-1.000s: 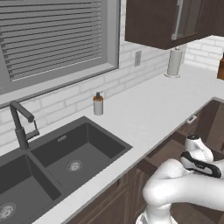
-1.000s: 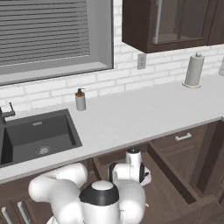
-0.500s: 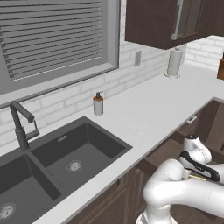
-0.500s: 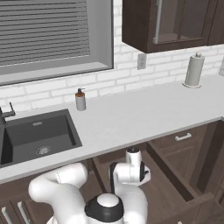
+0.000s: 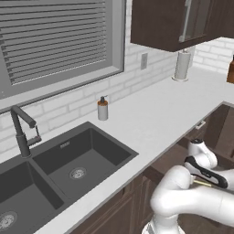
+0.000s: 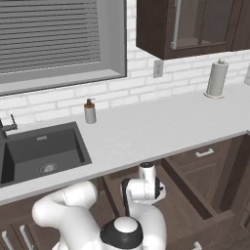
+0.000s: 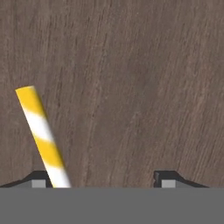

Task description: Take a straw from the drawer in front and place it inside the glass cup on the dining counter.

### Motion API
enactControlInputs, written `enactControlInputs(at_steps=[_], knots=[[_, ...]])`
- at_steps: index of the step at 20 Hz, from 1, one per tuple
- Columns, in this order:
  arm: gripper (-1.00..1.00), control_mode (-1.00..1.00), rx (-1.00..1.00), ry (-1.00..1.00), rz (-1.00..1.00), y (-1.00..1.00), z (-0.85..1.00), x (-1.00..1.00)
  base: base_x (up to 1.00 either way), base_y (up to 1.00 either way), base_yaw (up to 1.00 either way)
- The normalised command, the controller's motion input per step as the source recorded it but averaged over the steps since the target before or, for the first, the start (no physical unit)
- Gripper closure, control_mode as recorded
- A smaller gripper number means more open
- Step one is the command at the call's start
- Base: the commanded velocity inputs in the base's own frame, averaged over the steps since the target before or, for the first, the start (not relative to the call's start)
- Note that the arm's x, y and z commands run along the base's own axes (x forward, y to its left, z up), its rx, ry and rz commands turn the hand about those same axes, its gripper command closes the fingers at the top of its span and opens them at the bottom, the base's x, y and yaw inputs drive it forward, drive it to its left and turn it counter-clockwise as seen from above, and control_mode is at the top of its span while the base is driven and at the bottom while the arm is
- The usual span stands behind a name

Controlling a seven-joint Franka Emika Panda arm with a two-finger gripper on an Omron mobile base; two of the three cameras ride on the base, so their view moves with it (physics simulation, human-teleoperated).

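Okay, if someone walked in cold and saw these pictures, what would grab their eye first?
Probably the yellow-and-white striped straw lying on the brown wooden drawer floor, right by one pincer fingertip in the hand view. Then the white arm bent down into that open drawer under the white countertop, beside the dark sink.

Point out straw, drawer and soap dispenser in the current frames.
straw [image 7: 43, 135]: hand view, middle of its striped shaft.
drawer [image 6: 188, 207]: right base view, bare wooden floor of the open drawer.
soap dispenser [image 5: 103, 109]: left base view, middle of the bottle body.

One straw [image 7: 43, 133] is counted, one open drawer [image 6: 188, 205], two sink basins [image 5: 82, 157], one soap bottle [image 5: 103, 109], one paper-towel roll [image 5: 182, 65].
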Motion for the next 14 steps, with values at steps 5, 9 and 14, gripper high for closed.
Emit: enactControlInputs(at_steps=[5,9,14], knots=[[1.00,-1.00,0.01,0.00,0.05,-0.01,-0.24,-0.01,0.00,0.00,0.00],[1.00,-1.00,0.01,0.00,0.02,-0.10,-0.11,-0.07,0.00,0.00,0.00],[1.00,-1.00,0.01,-0.06,0.02,-0.19,0.00,-0.19,0.00,0.00,0.00]])
